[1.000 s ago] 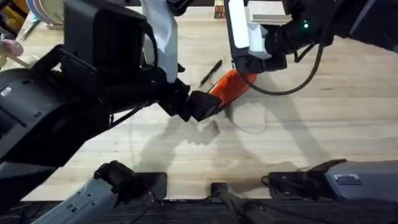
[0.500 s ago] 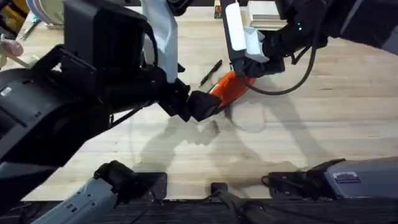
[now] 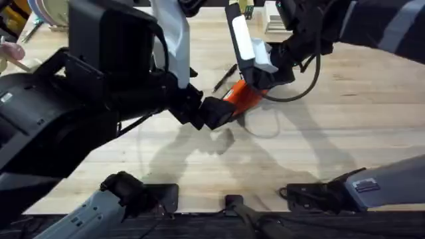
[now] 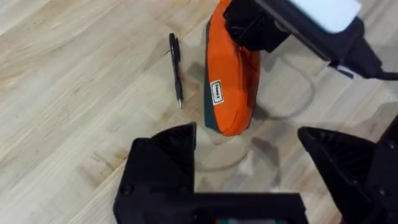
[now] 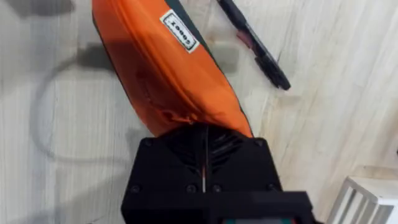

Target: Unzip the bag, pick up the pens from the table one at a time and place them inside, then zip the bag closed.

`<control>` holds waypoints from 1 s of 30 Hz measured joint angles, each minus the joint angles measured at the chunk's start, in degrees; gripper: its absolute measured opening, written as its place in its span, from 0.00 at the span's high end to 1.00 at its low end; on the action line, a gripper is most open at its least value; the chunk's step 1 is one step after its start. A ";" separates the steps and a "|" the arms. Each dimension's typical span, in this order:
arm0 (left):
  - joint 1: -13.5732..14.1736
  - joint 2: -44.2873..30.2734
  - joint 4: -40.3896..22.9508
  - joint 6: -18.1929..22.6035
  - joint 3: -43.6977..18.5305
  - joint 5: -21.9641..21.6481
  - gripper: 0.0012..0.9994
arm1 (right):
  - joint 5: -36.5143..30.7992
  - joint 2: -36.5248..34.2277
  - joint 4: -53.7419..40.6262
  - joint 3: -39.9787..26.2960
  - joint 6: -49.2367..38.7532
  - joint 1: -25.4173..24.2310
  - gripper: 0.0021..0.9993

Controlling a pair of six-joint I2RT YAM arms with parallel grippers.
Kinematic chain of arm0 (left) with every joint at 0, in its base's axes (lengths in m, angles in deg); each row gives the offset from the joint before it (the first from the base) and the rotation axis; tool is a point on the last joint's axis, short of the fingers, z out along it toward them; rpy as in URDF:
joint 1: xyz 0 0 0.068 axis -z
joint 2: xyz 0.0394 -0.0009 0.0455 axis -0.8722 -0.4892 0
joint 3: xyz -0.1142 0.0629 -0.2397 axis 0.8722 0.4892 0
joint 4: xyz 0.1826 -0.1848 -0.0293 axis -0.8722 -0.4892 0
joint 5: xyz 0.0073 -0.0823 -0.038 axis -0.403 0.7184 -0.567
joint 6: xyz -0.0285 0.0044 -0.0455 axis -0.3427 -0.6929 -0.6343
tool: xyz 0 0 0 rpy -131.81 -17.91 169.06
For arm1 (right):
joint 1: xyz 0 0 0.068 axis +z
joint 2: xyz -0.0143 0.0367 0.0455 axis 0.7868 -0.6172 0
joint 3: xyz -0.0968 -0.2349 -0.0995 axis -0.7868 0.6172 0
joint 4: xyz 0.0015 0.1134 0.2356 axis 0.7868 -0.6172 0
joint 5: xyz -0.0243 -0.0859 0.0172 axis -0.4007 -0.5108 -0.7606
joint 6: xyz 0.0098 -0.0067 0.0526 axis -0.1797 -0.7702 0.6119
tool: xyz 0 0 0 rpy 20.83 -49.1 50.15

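My left jaws (image 4: 249,162) stand wide open, empty, just short of the orange pencil pouch's (image 4: 231,87) near end. My right jaws (image 5: 202,146) are pinched on its far end. Soft fabric, likely light; black pen (image 4: 176,68) lies beside it on the tabletop (image 4: 74,93).

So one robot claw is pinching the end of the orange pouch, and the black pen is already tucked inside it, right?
Not quite. The right gripper does pinch one end of the orange pouch, but the black pen is not inside it. The left wrist view shows the pen lying on the table beside the pouch, apart from it.
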 joint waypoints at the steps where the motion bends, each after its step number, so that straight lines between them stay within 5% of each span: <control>1: 0.00 -0.02 0.00 0.00 0.00 0.00 0.01 | 0.00 -0.30 -0.02 -0.07 0.00 0.05 0.97; 30: 0.00 -0.76 0.00 0.00 0.00 -0.02 0.01 | 0.20 -0.71 4.05 -0.68 -0.04 0.53 0.97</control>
